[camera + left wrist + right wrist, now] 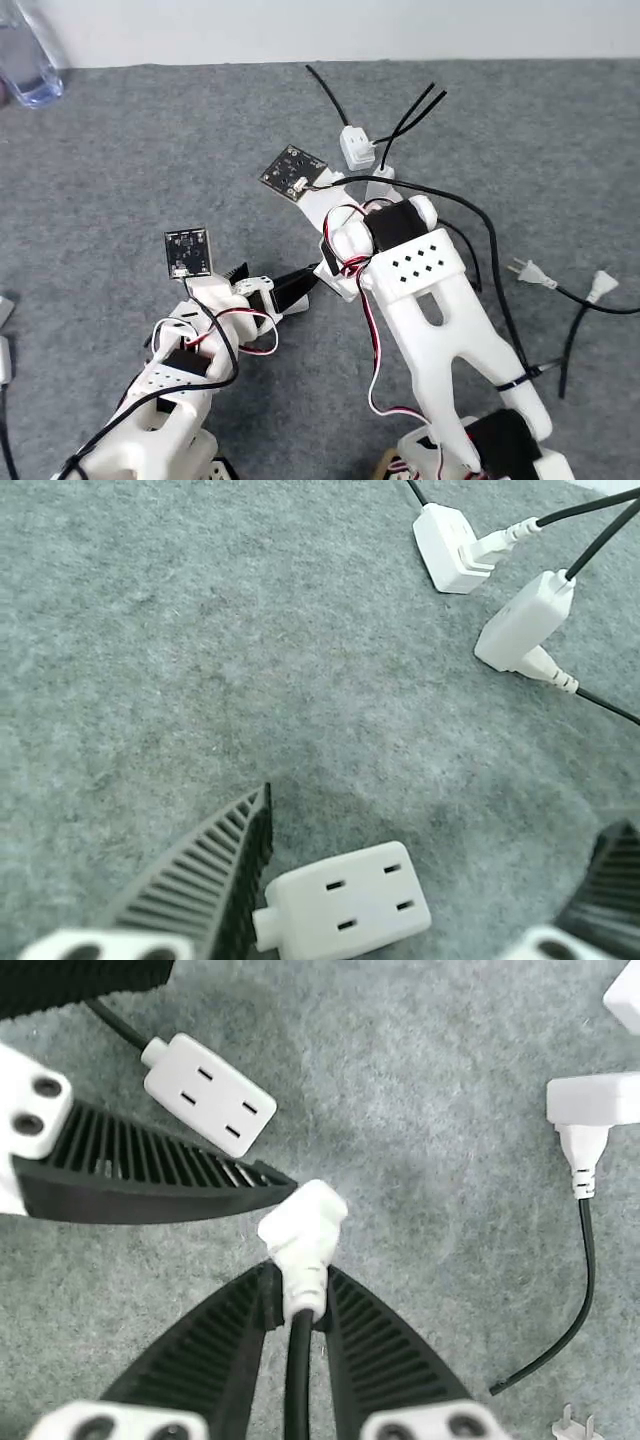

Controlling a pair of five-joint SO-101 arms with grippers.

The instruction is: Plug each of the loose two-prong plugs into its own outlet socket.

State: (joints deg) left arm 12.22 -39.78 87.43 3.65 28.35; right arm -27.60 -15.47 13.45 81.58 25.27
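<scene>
Grey worktop: right end effector pinches the plug near the outlet socket, straddled by the spread left end effector; brace it, then turn the plug square before pressing

The high camera looks steeply down over the grey table from well above, far enough off to take in most of it; the left wrist camera sits low and close to the table, facing out between its wide-set jaws; the right wrist camera looks nearly straight down past its jaws, closed on a white plug; both wrist views share the white outlet block; the high and left wrist views share a plugged outlet farther off.
</scene>
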